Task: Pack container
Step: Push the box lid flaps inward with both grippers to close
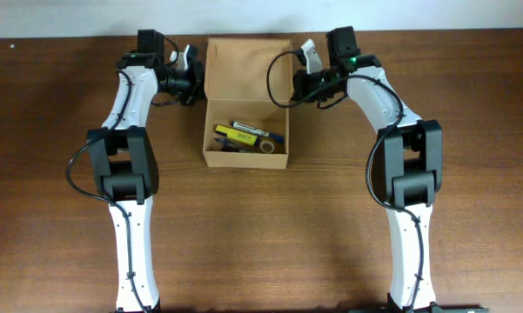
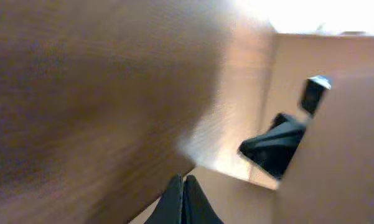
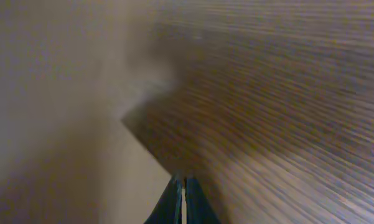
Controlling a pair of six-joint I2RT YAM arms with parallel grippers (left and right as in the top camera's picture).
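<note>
The container (image 1: 245, 160) is a tan cardboard box at the table's back centre, its flap lid (image 1: 239, 68) open behind it. Inside lie a yellow-and-black marker (image 1: 244, 132), darker pens and a small tape roll (image 1: 267, 148). My left gripper (image 1: 197, 83) is shut at the lid's left edge; in the left wrist view its fingertips (image 2: 182, 182) press together over the cardboard (image 2: 236, 199). At the lid's right edge my right gripper (image 1: 298, 87) is shut too. Its tip (image 3: 182, 180) meets the cardboard (image 3: 50, 124) edge, with only a thin pale line between the fingers.
The brown wooden table (image 1: 470, 104) spreads on all sides of the box. Both arms reach in from the front, their bases at the near edge. The right arm's black wrist (image 2: 277, 146) shows across the lid in the left wrist view.
</note>
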